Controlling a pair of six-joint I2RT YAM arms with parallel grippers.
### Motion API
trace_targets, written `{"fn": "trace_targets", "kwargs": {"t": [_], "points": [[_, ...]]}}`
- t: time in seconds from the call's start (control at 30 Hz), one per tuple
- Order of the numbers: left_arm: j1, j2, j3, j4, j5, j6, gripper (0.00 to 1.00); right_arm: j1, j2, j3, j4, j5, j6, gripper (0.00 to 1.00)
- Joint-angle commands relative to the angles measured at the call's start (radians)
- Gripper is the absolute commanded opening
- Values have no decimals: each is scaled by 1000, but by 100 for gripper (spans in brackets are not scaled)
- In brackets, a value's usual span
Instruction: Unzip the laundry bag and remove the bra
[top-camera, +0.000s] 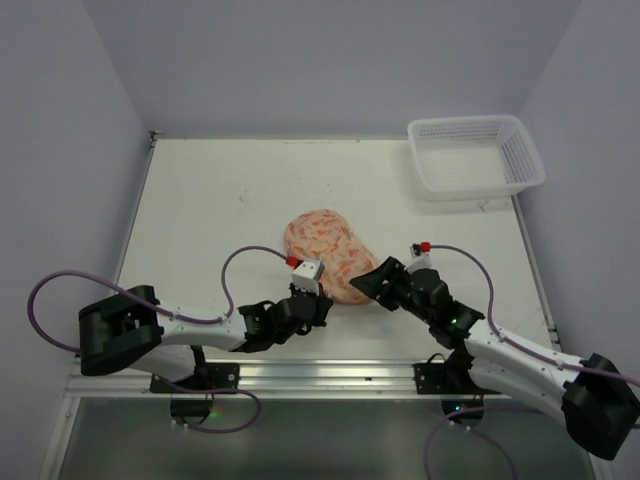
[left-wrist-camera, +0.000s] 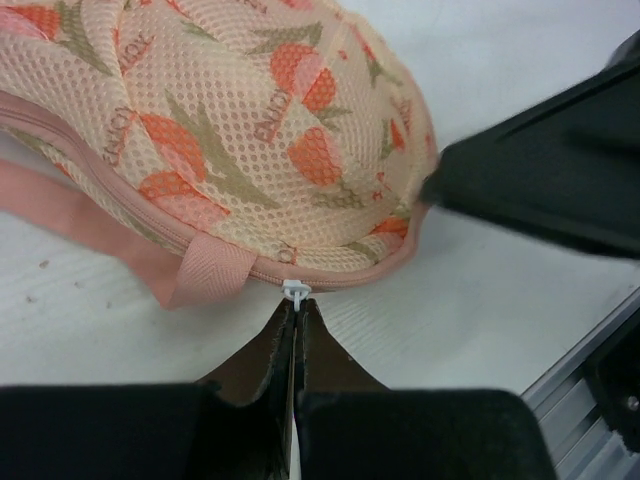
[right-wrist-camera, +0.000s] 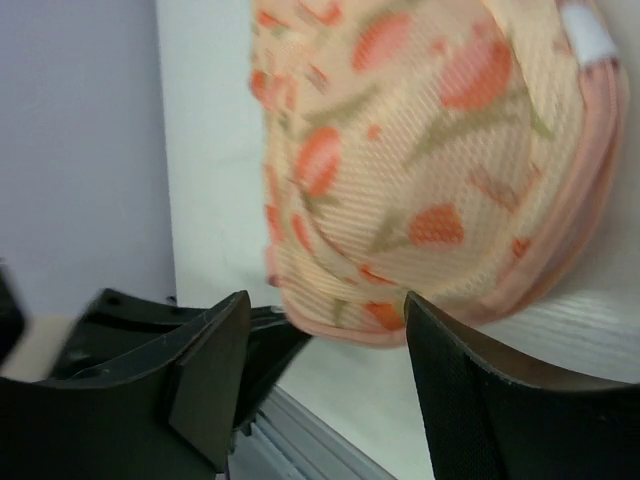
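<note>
Nearest me, the left gripper (left-wrist-camera: 297, 315) is pinched tight on the small white zip pull (left-wrist-camera: 296, 290) at the laundry bag (top-camera: 325, 245)'s pink trim. The right gripper (right-wrist-camera: 325, 330) stands spread at the bag's other near edge, holding nothing. The bag lies in the middle of the table (top-camera: 200, 200), with a white basket (top-camera: 478, 188) at the far right corner.

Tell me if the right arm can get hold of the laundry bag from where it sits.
Probably yes. The right gripper is open, with the pink-trimmed edge of the laundry bag just between its fingers and nothing blocking. The left gripper, shut on the zip pull, is clear of it.
</note>
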Motion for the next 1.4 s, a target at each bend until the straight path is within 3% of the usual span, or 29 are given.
{"fn": "trace_targets", "kwargs": {"t": [0.0,0.13,0.23,0.37,0.5,0.67,0.73,0.8,1.0,1.37], "points": [[-14,-43,-79,69,-26,-39,0,6,-145,138,-173,104,-209,64],[-20,-89,-179,155,42,-31,0,6,-120,316,-317,80,-431,56],[-30,-133,-246,208,65,-39,0,6,48,470,-378,-18,-540,56],[-31,-187,-299,211,48,-56,0,8,233,582,-452,-64,-544,55],[-31,-222,-316,201,10,-58,0,52,226,481,-380,-32,-423,65],[-31,-253,-265,135,-57,-45,0,137,80,354,-379,72,-309,77],[-31,-254,-236,132,-74,-35,0,146,37,288,-323,27,-169,79],[-31,-247,-204,120,-105,-21,0,152,-10,197,-213,-1,-46,79],[-31,-179,-136,126,-95,-2,0,207,-38,122,-174,40,157,80],[-33,-132,-116,164,-55,-1,0,215,17,111,-118,126,294,80]]}}
